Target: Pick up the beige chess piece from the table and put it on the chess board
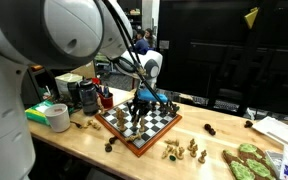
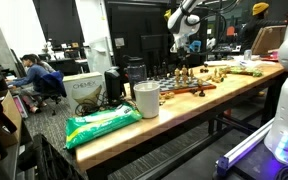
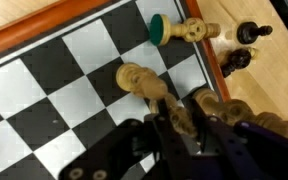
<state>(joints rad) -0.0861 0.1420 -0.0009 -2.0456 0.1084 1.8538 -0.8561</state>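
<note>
1. Over the chess board, your gripper looks clenched on the beige chess piece. In the wrist view the piece runs slantwise from between the fingers out over the checkered squares, though held about upright
2. Treat this as the setting-down step. The piece is off the table and above the board, though I cannot tell whether its far end already touches the surface
3. Lower slowly and straight. A piece let go too high will likely tip or roll, so bring it close to the squares before you ease the jaws apart
4. Aim for the middle of a free square, away from the reddish-brown frame, near which another beige piece with a green base lies on its side
5. Mind the standing pieces close around the gripper in an exterior view, as a sideways drift could knock them over
6. Open only a little, then lift straight up so the fingers do not drag the piece along. The dark pieces on the wood beyond the frame need no attention
</note>
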